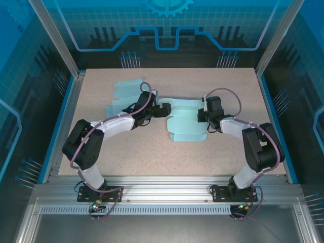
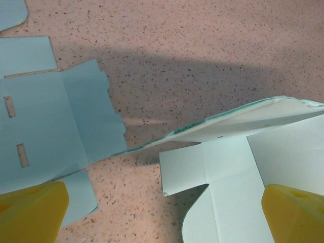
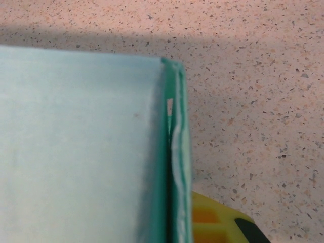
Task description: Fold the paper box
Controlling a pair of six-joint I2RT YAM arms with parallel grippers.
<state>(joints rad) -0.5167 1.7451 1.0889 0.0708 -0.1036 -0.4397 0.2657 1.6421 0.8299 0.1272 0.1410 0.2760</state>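
The paper box (image 1: pixel 185 124) is only a little bit folded. Most of it lies flat on the table (image 1: pixel 152 157), in the middle, between the two arms. One long side is folded over on itself and lifted up off the table (image 2: pixel 243 119). The other sides and the small flaps are not up yet, so I think most of the job is left to do.

The right gripper (image 1: pixel 202 115) is at the right end of the box. It is pinched tight, and it looks like it holds the folded edge (image 3: pixel 177 152), which sits right against its yellow finger (image 3: pixel 215 220).

The left gripper (image 1: pixel 161 109) is at the left end of the box. Its yellow fingers (image 2: pixel 30 210) are spread wide and hold nothing. The flat part of the box lies under and between them, and the lifted side is just in front.

Another flat sheet (image 1: pixel 126 93) lies to the left, apart from the box.
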